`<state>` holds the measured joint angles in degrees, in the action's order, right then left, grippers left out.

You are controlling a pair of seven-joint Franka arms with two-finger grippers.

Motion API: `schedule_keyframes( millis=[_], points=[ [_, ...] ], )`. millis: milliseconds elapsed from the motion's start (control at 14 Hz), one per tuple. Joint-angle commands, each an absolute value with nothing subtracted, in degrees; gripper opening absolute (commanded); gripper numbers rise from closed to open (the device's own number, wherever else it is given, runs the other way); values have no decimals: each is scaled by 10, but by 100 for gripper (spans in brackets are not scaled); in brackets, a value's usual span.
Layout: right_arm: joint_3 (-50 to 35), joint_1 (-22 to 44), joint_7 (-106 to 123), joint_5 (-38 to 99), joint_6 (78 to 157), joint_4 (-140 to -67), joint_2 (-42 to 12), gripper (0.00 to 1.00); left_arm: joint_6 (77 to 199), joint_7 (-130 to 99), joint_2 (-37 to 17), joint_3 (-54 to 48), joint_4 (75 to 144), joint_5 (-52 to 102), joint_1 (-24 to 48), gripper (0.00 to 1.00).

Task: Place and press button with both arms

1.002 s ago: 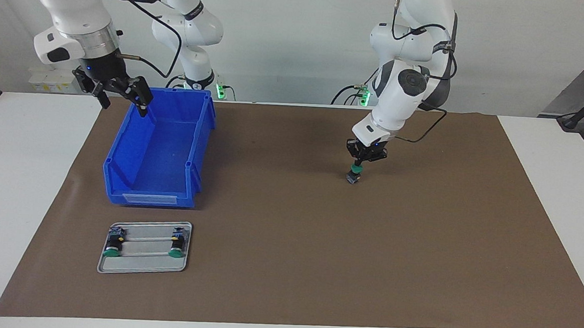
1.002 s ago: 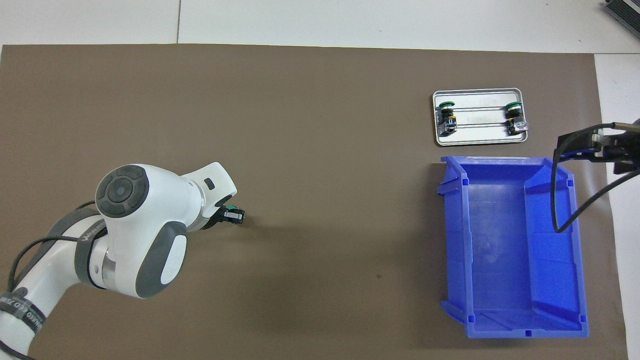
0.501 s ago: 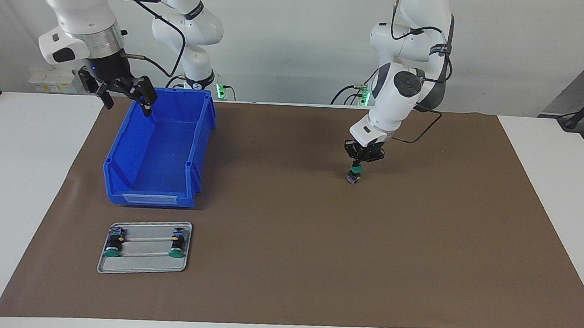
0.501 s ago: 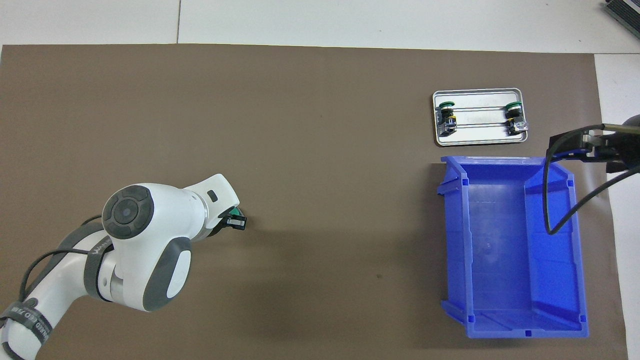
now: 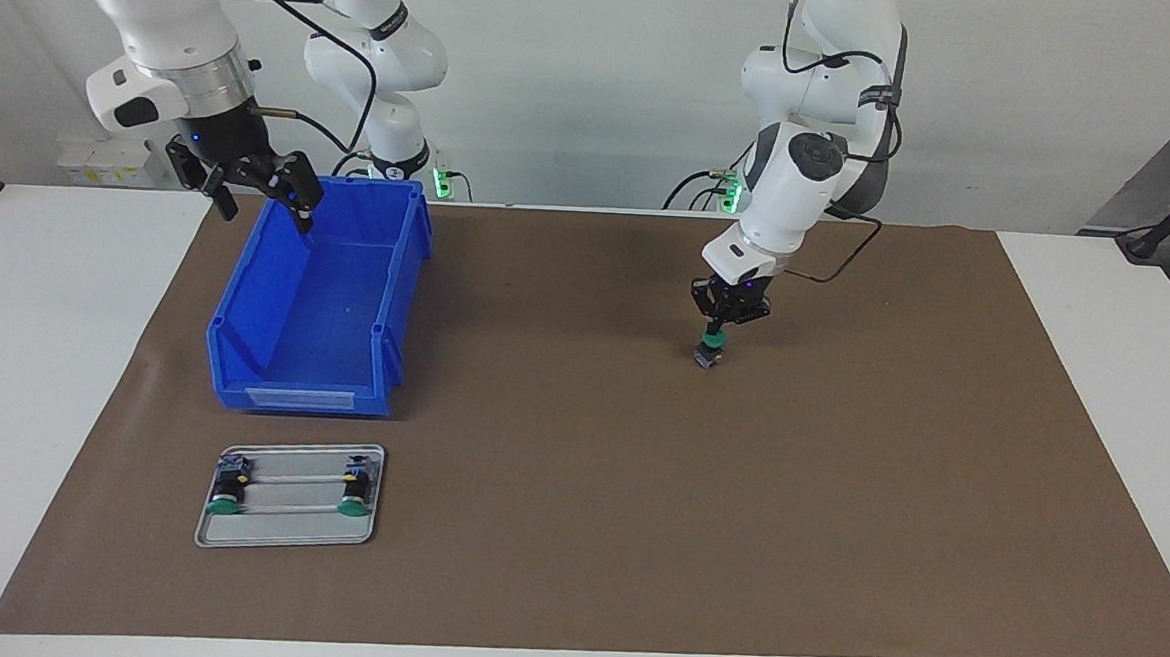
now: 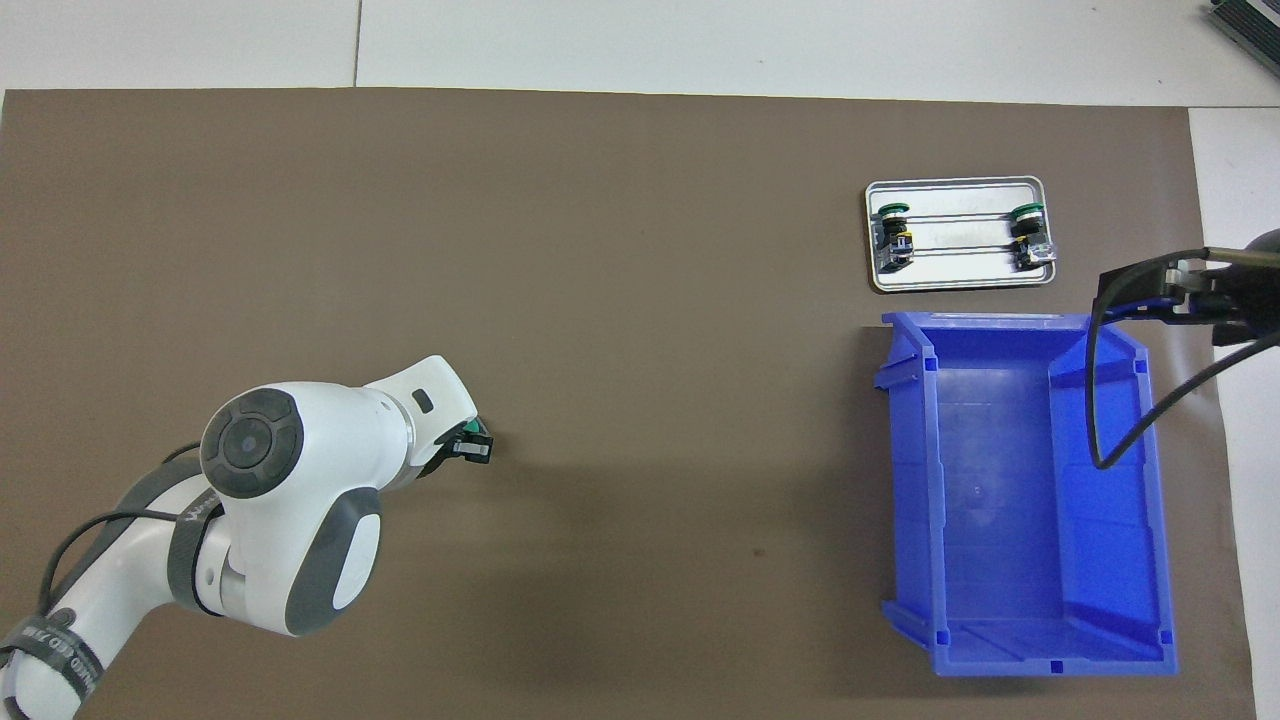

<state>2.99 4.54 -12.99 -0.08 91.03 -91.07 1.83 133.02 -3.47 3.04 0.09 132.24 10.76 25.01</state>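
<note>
The button stands upright on the brown mat directly under the left gripper, green cap up and rear block down. The clenched fingertips rest on the cap, seemingly pressing it. The right gripper hangs released over the blue bin, probably waiting. Two spare buttons lie in the metal tray.

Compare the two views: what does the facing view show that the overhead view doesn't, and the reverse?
Clearer in facing: the left tool shut on the button, cap up, over the brown mat; the open right tool over the blue bin.

Overhead only: the bin's whole floor.

Both: the bin, the metal tray holding two more buttons.
</note>
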Motion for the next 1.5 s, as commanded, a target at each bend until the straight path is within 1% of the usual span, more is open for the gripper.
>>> schedule_keyframes(
  millis=[0, 215, 358, 429, 573, 716, 787, 859, 1002, 1074, 1217, 1288, 1360, 1432],
  points=[
    [21, 38, -120, 14, 924, -931, 34, 100, 1205, -42, -17, 9, 1197, 96, 223, 0],
    [21, 49, -147, 14, 931, -930, 33, 100, 1053, -40, -59, 9, 1057, 80, 173, 0],
    [21, 69, -209, 14, 945, -929, 28, 100, 979, -4, -72, 9, 996, 11, 154, 0],
    [21, 83, -233, 14, 951, -929, 26, 100, 968, 27, -71, 10, 985, -15, 145, 0],
    [21, 126, -316, 16, 980, -930, 14, 100, 955, 50, -68, 9, 971, -24, 104, 1],
    [21, 155, -391, 33, 1033, -946, 4, 100, 941, 75, -68, 10, 954, -23, 74, 1],
    [21, 165, -409, 40, 1053, -945, -15, 100, 934, 81, -68, 10, 941, -22, 58, 4],
    [20, 193, -442, 41, 1076, -935, -38, 100, 928, 81, -67, 10, 929, -17, 47, 5],
    [20, 269, -535, 40, 1159, -919, -108, 100, 922, 80, -69, 10, 910, -5, 43, 9],
    [20, 302, -589, 40, 1178, -903, -138, 100, 915, 80, -68, 11, 905, 1, 43, 9],
    [18, 343, -651, 41, 1239, -902, -184, 100, 897, 80, -64, 14, 905, 18, 42, 10],
    [17, 366, -685, 44, 1262, -898, -205, 100, 905, 80, -62, 14, 905, 17, 41, 17],
    [17, 377, -726, 50, 1289, -897, -220, 100, 917, 82, -62, 20, 906, 15, 42, 27],
    [13, 387, -749, 61, 1324, -900, -228, 100, 937, 81, -60, 21, 911, 14, 43, 42]
  ],
)
